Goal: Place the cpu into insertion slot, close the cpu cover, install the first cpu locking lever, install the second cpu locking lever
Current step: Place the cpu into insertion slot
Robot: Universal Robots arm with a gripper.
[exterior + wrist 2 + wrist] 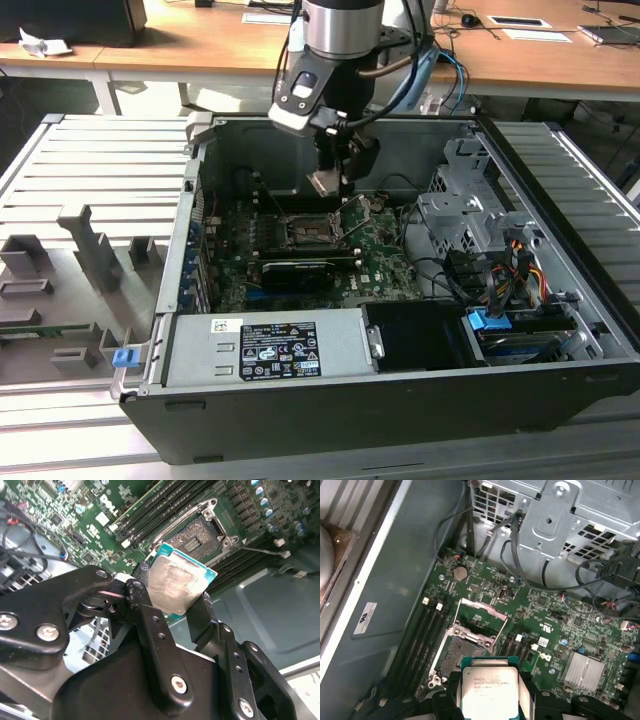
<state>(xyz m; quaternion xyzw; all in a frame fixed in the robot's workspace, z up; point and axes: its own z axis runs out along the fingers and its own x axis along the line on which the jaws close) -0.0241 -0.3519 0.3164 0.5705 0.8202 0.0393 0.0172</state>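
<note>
Gripper (173, 593) is pinching the cpu (183, 580) between both fingers; arm (341, 30) is reaching down into the case (400, 412), hanging above the slot (465, 648), cover (481, 615) tilted open.

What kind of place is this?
Probably a robotics lab or assembly test cell: an open desktop computer case on a ribbed metal bench, wooden desks behind, and the gripper holding the cpu over the motherboard.

The gripper (490, 696) is gripping the cpu (487, 682) by two opposite edges, and it's hanging close to the bare insertion slot (462, 653), with the cpu cover (481, 616) standing open
</note>
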